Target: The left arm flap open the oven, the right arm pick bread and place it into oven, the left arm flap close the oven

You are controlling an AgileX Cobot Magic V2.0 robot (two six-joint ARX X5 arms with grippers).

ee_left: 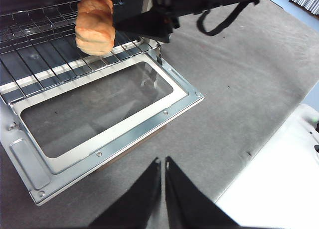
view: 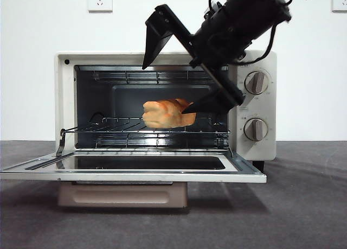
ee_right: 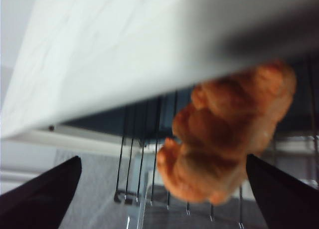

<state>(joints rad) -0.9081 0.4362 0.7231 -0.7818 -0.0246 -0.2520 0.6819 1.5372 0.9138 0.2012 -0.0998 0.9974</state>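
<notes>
Lying lengthwise across oven (view: 65, 97) rack, bread (view: 165, 114); right claw (view: 179, 86) spread wide.

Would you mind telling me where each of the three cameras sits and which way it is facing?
Front view: low at table height, level into the open oven; the right gripper, open, hangs at the mouth beside the bread.
Left wrist view: above the lowered door, looking down; the left gripper is shut.
Right wrist view: just outside the oven, facing in past its own jaws at the bread.
All three share the bread on the wire rack.
</notes>
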